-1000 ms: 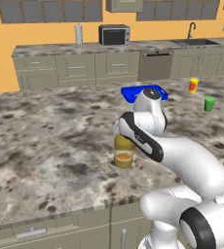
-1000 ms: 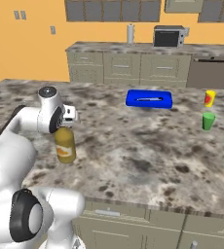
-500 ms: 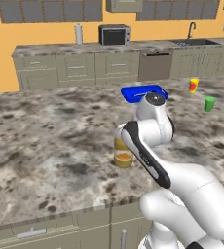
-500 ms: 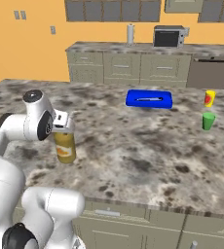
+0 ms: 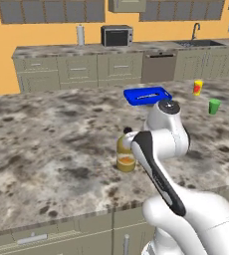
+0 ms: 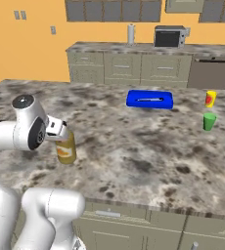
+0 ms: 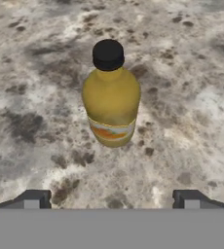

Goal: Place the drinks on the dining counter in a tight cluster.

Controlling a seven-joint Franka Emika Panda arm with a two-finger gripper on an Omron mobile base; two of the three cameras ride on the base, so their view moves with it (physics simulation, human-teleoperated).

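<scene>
While upright on the dining counter [image 7: 192, 63], juice jug [image 7: 111, 104] beyond the gripper's [image 7: 111, 199] spread, empty fingertips

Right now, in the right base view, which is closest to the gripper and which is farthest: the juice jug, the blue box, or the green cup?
1. Juice jug: right beside the gripper, at the counter's left.
2. Blue box: mid-counter, farther back.
3. Green cup: far right side.
</scene>
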